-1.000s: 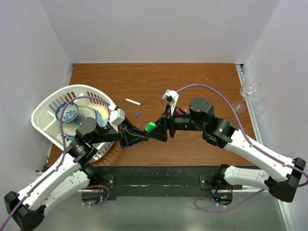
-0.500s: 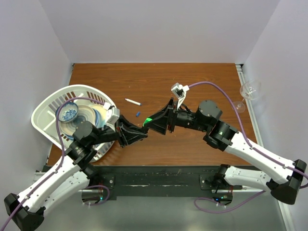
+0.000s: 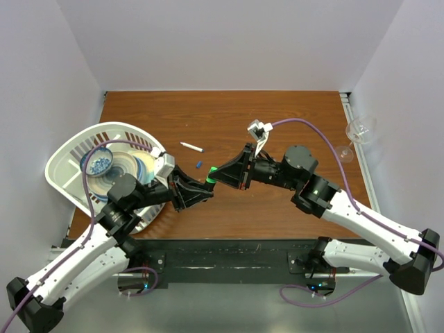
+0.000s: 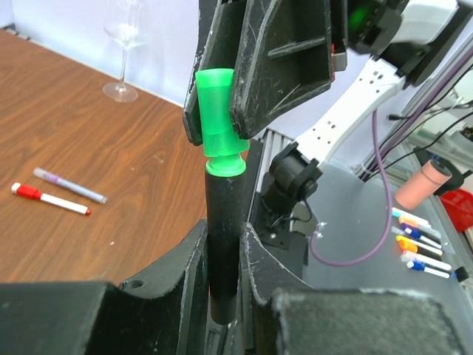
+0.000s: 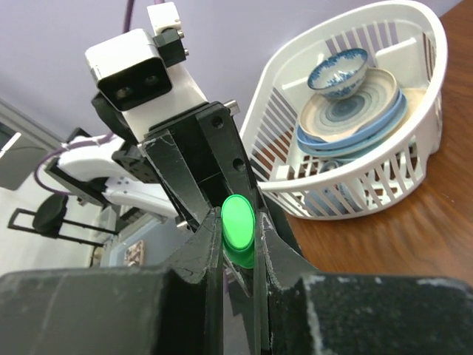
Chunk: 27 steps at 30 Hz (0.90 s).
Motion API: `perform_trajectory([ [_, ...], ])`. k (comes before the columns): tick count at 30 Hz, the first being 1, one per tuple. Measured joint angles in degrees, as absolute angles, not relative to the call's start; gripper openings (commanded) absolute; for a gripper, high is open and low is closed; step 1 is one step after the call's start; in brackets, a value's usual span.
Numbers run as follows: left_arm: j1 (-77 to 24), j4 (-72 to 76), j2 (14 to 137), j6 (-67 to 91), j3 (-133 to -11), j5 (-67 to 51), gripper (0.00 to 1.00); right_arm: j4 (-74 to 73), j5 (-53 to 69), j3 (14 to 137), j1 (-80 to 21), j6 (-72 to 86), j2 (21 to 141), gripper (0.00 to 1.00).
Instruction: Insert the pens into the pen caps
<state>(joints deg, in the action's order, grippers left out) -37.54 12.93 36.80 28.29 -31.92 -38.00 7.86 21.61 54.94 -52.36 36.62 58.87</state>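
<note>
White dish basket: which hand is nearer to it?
Left. The left hand is just right of the basket, holding the black marker; the right hand is farther right, closed on the green cap.

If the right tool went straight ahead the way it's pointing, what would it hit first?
The marker in the left tool. The right tool grips a green cap whose open end sits right at the marker's tip, so going on would likely push the cap sideways across it.
</note>
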Motion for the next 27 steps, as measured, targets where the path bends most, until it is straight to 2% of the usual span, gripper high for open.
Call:
perform_trajectory([
  [27,-38.3,0.9,47.0,20.1,-35.0,-44.9,0.00,-5.6,30.2,55.1,-50.5,19.4,61.6,0.00],
])
